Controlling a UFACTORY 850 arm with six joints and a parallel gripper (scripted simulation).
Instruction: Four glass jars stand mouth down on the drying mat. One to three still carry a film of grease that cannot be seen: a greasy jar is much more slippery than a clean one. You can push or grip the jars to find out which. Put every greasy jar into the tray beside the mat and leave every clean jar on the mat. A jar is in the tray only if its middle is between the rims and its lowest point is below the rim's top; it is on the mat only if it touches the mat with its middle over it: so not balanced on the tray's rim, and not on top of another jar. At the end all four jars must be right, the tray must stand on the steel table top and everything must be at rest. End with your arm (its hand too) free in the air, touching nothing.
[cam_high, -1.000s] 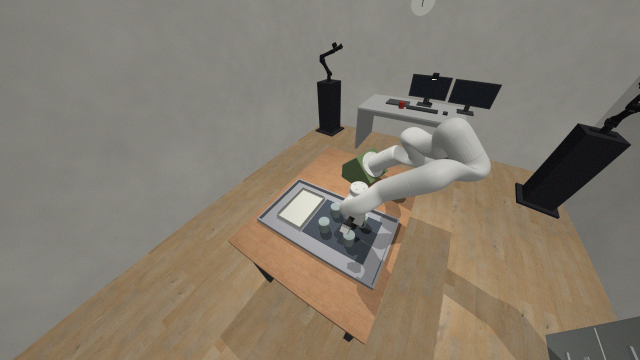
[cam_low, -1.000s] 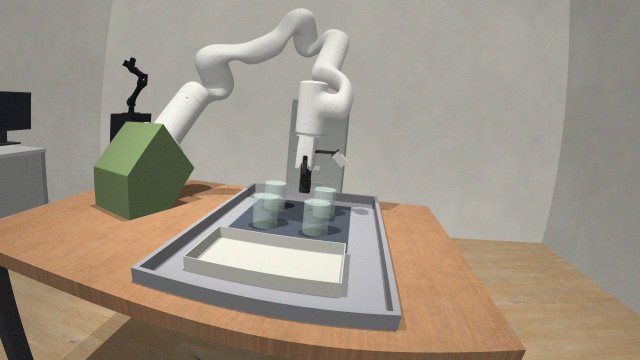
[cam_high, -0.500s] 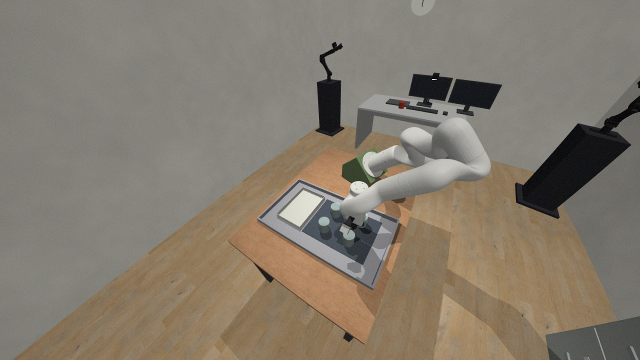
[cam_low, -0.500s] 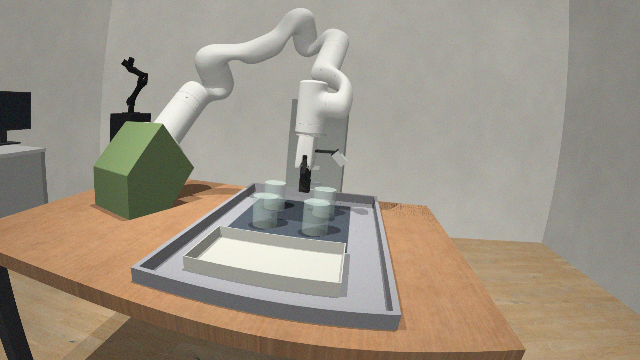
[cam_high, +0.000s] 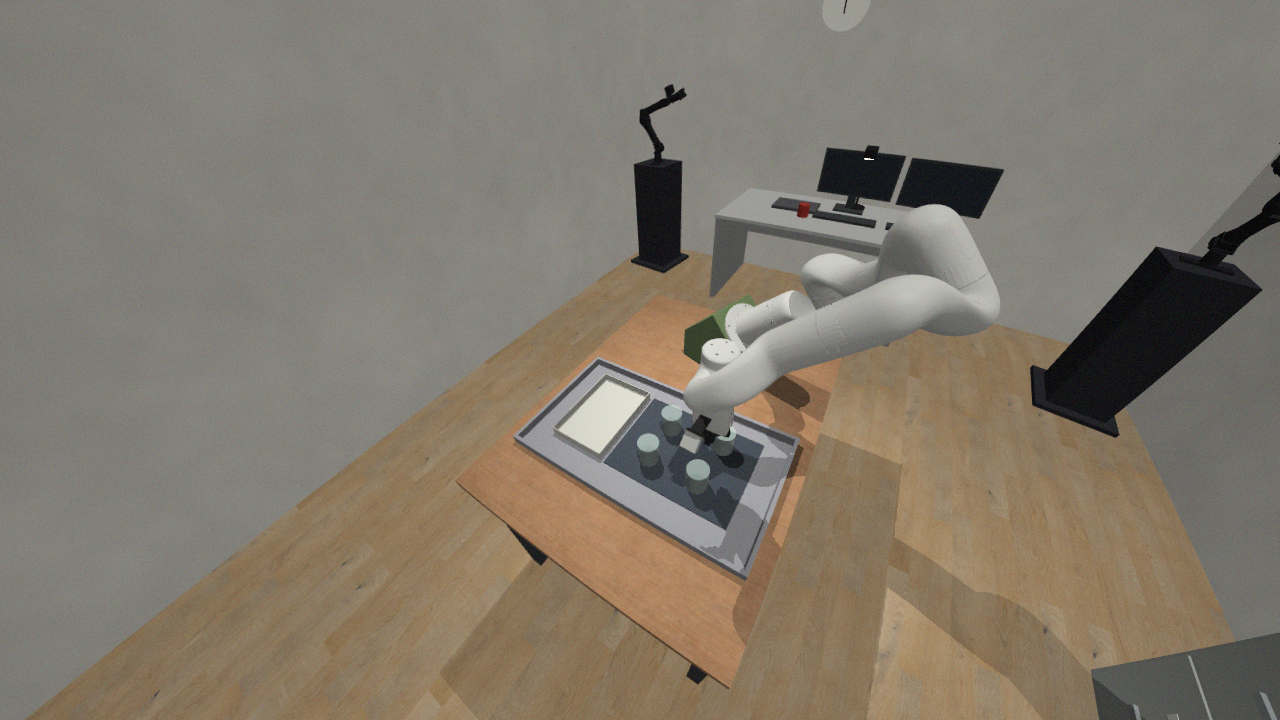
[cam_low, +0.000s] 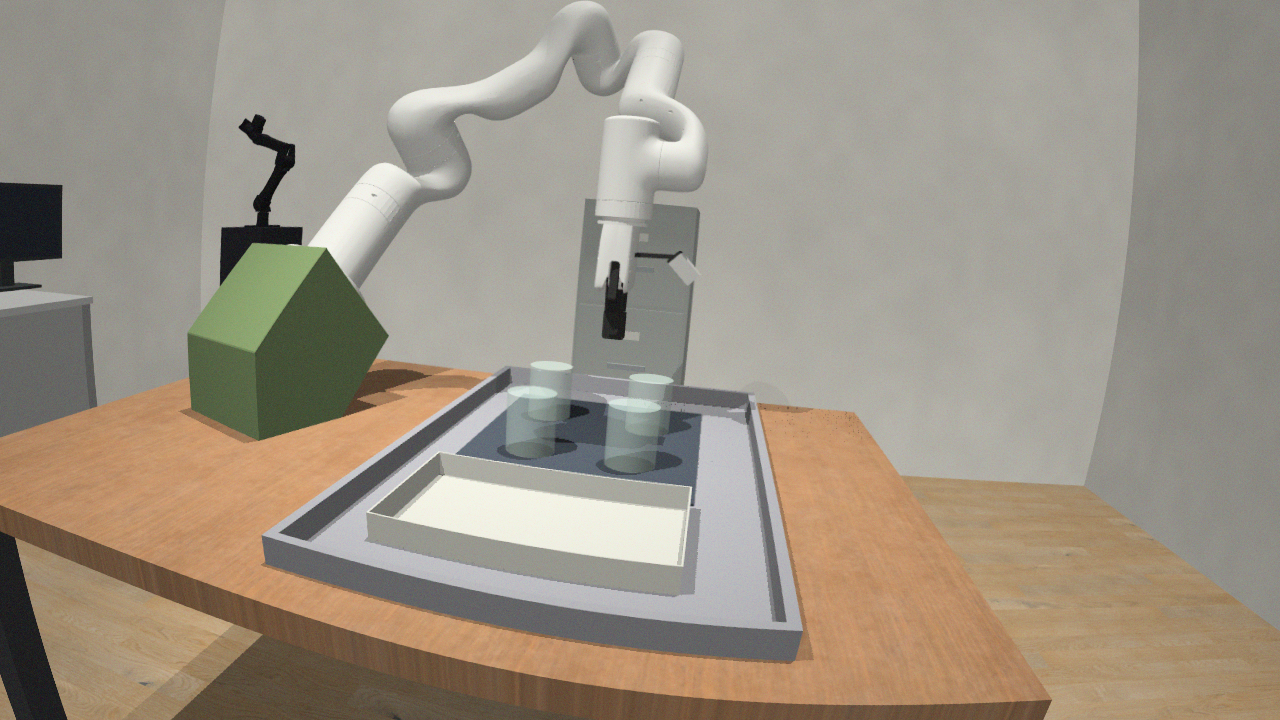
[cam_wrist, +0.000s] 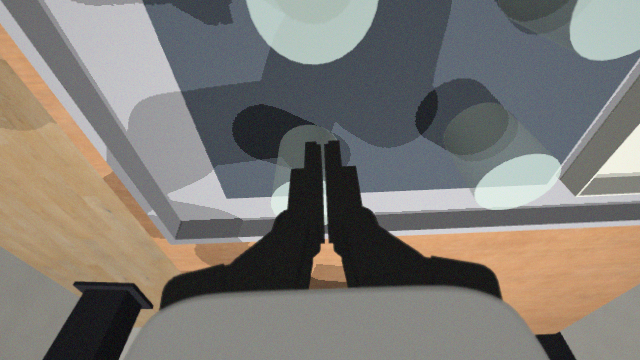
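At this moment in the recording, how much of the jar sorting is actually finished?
No sorting shows yet: the cream rectangular tray holds no jar, and all four pale glass jars stand on the dark drying mat. In hand: nothing; the black gripper hangs shut above them. Left: telling greasy from clean, then moving greasy ones.

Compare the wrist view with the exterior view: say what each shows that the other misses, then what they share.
Only the wrist view shows the thin slit between the shut pincer's fingers, with nothing held in it, and the jar tops from overhead.

Only the exterior view shows the whole white arm, the green block at its base, the full tray, which holds no jar, and the pincer hanging well above the jars.

Both show the dark mat, jars standing on it, such as the front right jar, and the grey rimmed table top.
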